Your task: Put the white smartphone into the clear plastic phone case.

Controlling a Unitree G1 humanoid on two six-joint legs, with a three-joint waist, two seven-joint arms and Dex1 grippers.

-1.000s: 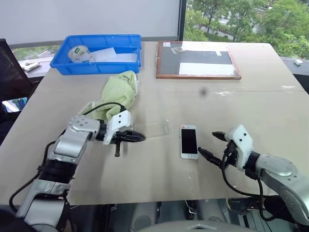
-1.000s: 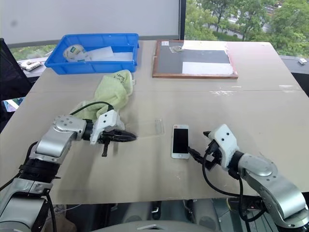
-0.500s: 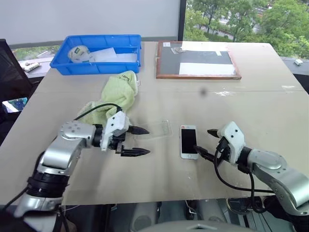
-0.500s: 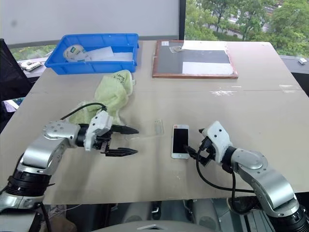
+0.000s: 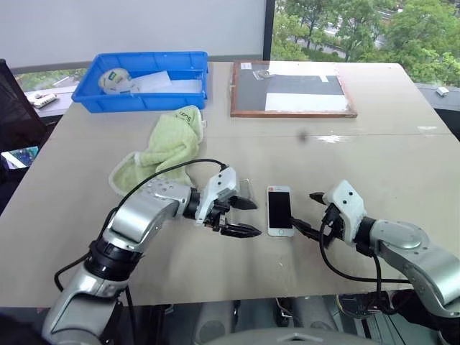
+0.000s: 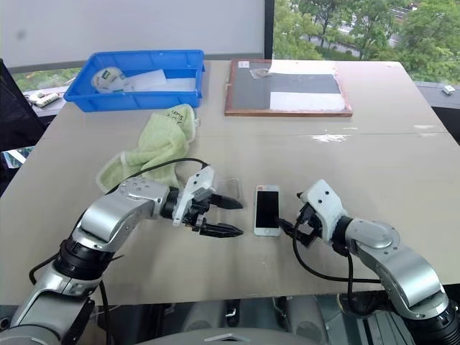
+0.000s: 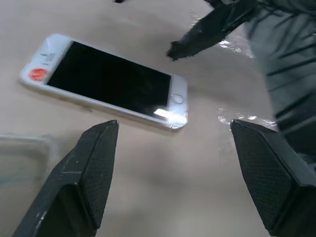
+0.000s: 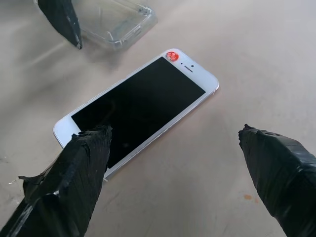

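The phone [image 5: 280, 210] lies flat, screen up, on the table: black screen, white bezels, a round home button at its near end and a small red dot at its far end. Just to its left lies the clear case [image 8: 118, 24], apart from it.

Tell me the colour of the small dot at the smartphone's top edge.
Red-orange, on the white smartphone; clearest in the right wrist view.

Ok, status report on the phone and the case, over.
Both grippers open, left gripper, right gripper. White smartphone flat between them, unheld. Clear case empty beside it. Nothing blocking.
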